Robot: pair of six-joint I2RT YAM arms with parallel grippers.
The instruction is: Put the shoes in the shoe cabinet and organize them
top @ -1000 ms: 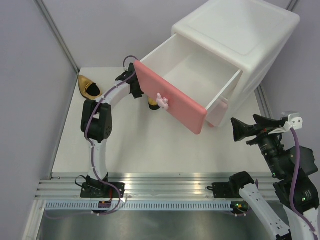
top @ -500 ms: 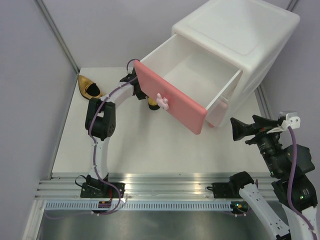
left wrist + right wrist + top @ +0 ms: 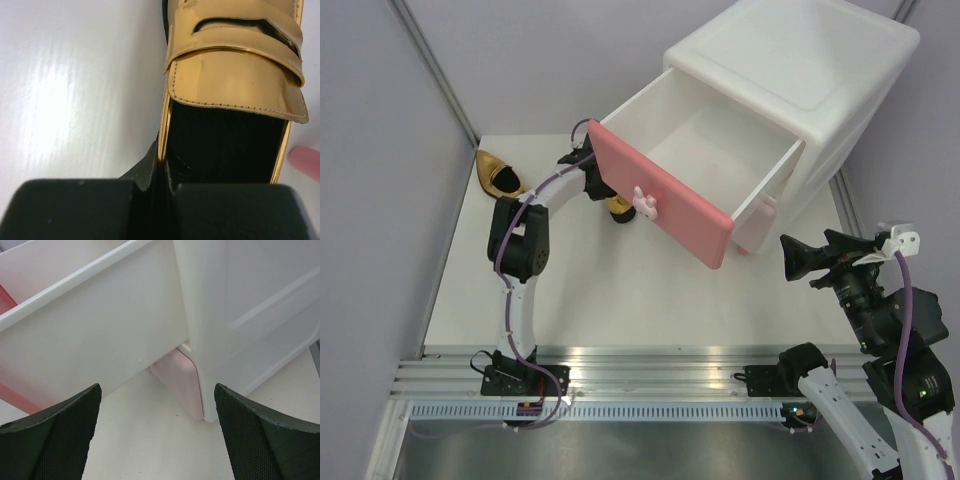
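Presently the shoe cabinet (image 3: pixel 800 60) stands far right, top drawer (image 3: pixel 720 145) open. The gold shoe (image 3: pixel 235 85) sits just beside the drawer front, left gripper (image 3: pixel 162 172) clamped on its side rim: judged a sound hold for a light, stiff, slippery shell. Right gripper (image 3: pixel 157 390) spread, empty.

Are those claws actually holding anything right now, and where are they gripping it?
The left gripper pinches a gold shoe by the side rim of its dark opening. The right gripper is open and holds nothing.
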